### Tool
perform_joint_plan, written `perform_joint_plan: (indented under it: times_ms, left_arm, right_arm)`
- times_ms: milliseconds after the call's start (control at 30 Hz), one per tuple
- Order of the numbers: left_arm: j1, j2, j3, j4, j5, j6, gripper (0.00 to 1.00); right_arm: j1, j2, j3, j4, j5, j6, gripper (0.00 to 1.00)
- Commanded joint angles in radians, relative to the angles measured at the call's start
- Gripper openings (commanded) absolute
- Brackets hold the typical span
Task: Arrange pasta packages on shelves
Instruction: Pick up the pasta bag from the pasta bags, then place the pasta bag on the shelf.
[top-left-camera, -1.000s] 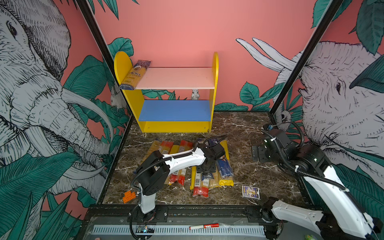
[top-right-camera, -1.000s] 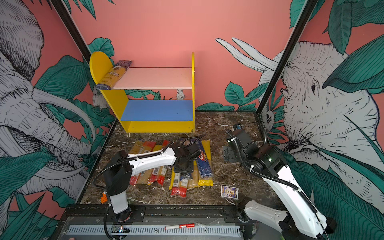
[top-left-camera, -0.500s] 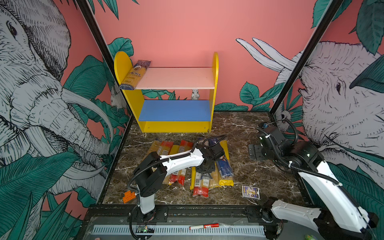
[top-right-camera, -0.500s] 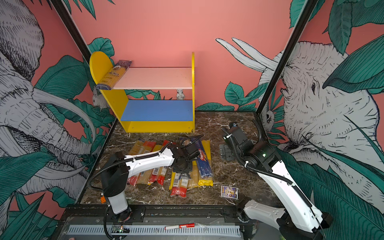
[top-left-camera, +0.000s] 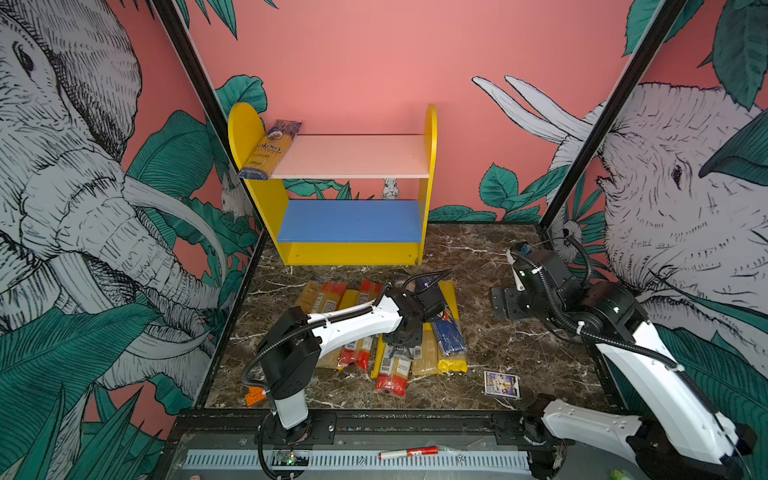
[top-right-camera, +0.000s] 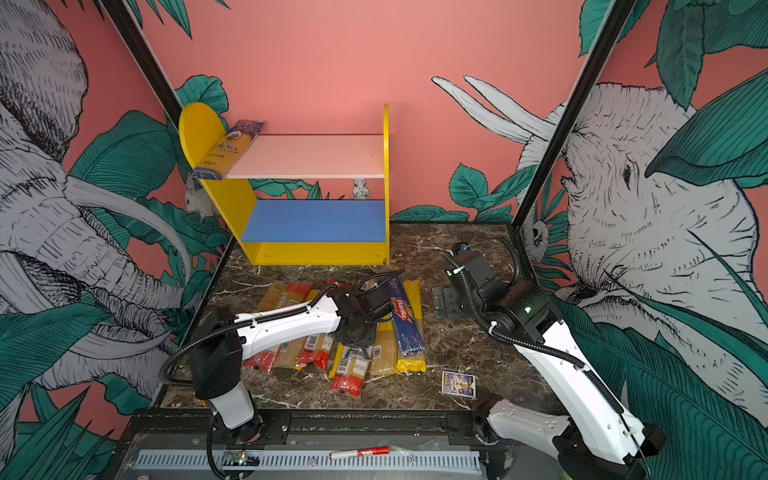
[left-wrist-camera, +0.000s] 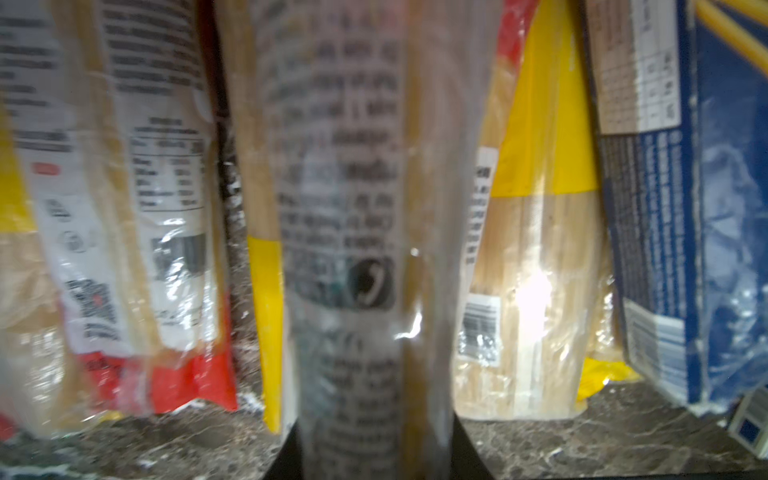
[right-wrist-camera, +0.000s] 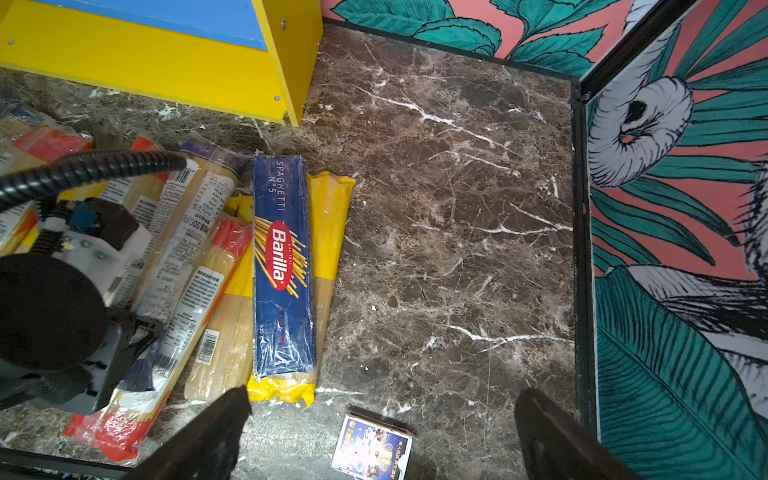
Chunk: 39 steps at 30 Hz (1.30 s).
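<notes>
Lying on the shelves' (top-left-camera: 353, 254) pink board (top-left-camera: 353, 156) is one seemingly Ankara-branded packet (top-left-camera: 272, 151).

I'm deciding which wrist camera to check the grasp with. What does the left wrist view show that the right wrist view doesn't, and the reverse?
Only the left wrist view: the grip itself, a blurred close-up of the clear-wrapped spaghetti packet pinched between the left gripper jaws.
Only the right wrist view: the yellow shelf unit and the right gripper, jaws open over bare marble.
Both: the dark blue Barilla packet and red-ended packets lying on the marble tabletop.
</notes>
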Motion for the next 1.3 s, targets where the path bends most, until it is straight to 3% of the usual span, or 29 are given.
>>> perform_joint_plan:
  times_ms: [0,300,700,967,1267]
  left_arm:
    - [0.004,-0.151,0.035,-0.053,-0.149,0.085,0.0]
    - [0.03,-0.274,0.121,-0.114,-0.218,0.192,0.0]
    - [0.065,-0.346,0.55,-0.408,-0.464,0.392,0.0]
    - [0.2,-0.251,0.892,-0.463,-0.571,0.585,0.0]
    - [0.403,-0.096,1.161,-0.283,-0.575,0.878,0.0]
  right_arm:
    - [0.004,0.021,0.036,0.052,-0.03,-0.015,0.99]
    - [0.004,0.1,0.101,0.086,-0.061,-0.041,0.99]
    - [0.004,0.202,0.23,0.102,-0.067,-0.092,0.99]
    - [0.004,0.315,0.422,0.099,-0.078,-0.152,0.99]
    - [0.004,0.471,0.603,0.126,-0.076,-0.212,0.99]
